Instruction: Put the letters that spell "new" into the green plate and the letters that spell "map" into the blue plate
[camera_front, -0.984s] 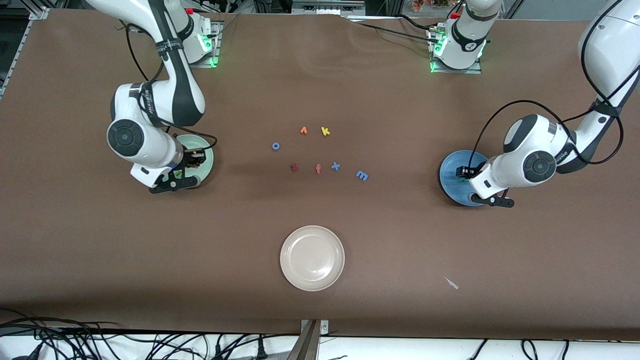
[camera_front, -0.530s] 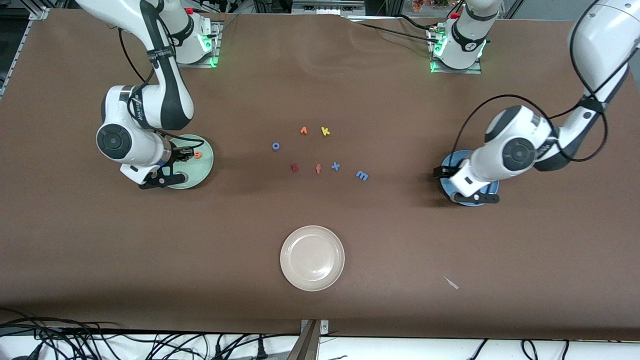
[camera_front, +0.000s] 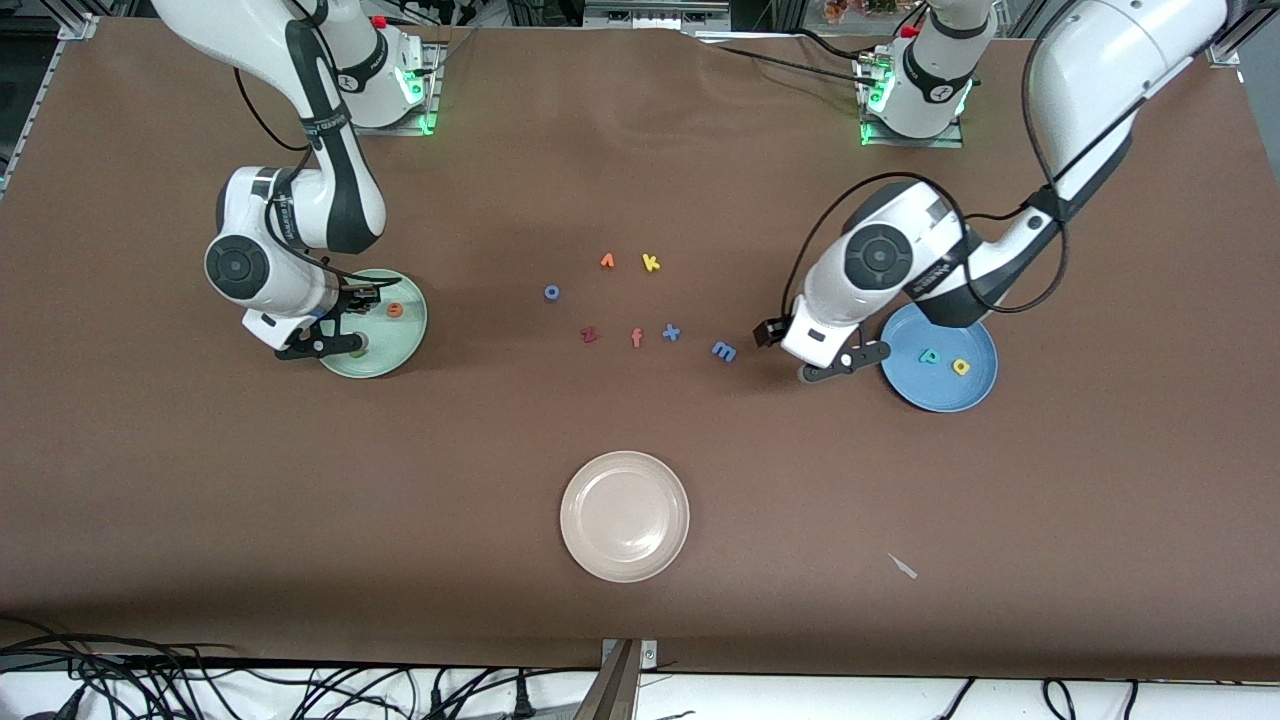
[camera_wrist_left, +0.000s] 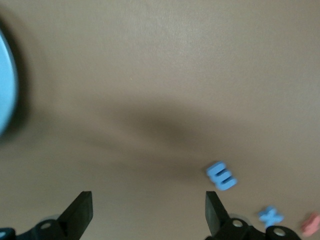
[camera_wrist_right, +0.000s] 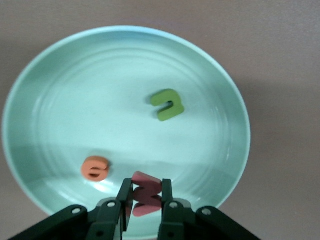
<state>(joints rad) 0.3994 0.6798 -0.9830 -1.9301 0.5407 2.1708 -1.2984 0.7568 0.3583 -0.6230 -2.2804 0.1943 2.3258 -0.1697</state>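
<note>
1. Brown matte tabletop (camera_front: 640, 150) carries everything; loose foam letters sit around its middle.
2. Left gripper (camera_wrist_left: 146, 217) hangs with jaws wide and empty over bare table between the blue plate (camera_front: 975, 385) and the blue m (camera_front: 724, 351).
3. That plate, toward the left arm's end, already holds the teal p (camera_front: 929, 355) and yellow a (camera_front: 961, 366); the m is the last letter for "map".
4. To pick it well, I judge the jaws should straddle the m squarely and close gently, since the foam looks soft.
5. Right gripper (camera_wrist_right: 145, 197) is clamped on the pinkish-red w (camera_wrist_right: 145, 199), low over the green plate (camera_wrist_right: 50, 90).
6. Green n (camera_wrist_right: 168, 104) and orange e (camera_wrist_right: 95, 168) lie in that glossy, shallow-rimmed plate.
</note>
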